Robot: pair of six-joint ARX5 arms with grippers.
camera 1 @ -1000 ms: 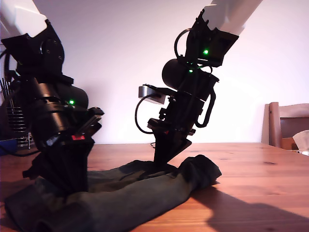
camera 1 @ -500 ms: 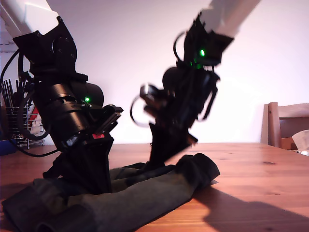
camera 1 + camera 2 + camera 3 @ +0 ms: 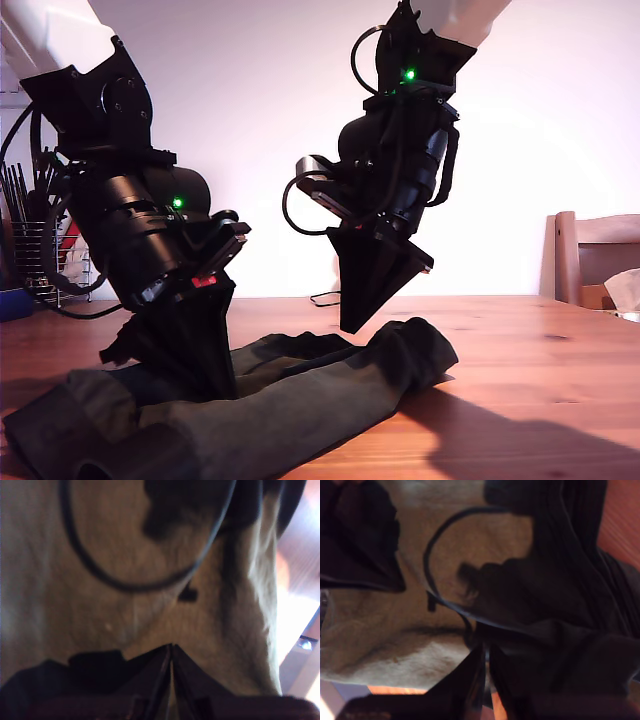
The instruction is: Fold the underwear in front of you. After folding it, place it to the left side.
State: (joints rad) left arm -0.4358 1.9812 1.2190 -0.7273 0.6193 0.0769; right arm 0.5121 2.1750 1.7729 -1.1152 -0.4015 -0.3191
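Two hands over one garment. The underwear [image 3: 300, 400] lies crumpled low on the wooden counter [image 3: 540, 400], stretching from the exterior view's lower left corner up to a rolled, bunched end just right of the middle.

My first hand [image 3: 352, 322] hangs clear above that cloth, tips pointing down, with a sliver of open air under them. From its own camera the first hand [image 3: 170, 650] has its fingers pressed together with nothing between them, and the underwear [image 3: 75, 605] spreads flat underneath with a cable's shadow looping across it.

My second hand [image 3: 215, 385] is down in the fabric at the exterior view's left, tips buried among the folds. Its wrist camera shows the second hand [image 3: 485, 655] pressed together too, with dark folds heaped against one finger. Whether a fold is caught between the tips, I cannot tell. The underwear [image 3: 380, 630] looks paler and flat on the other side of the fingers.

Room to move: bare wood runs wide from the bunched end to the exterior view's right, up to a wooden chair [image 3: 590, 250] at that edge. Tighter on the exterior view's left, where a wire rack [image 3: 30, 260] stands behind the second arm.
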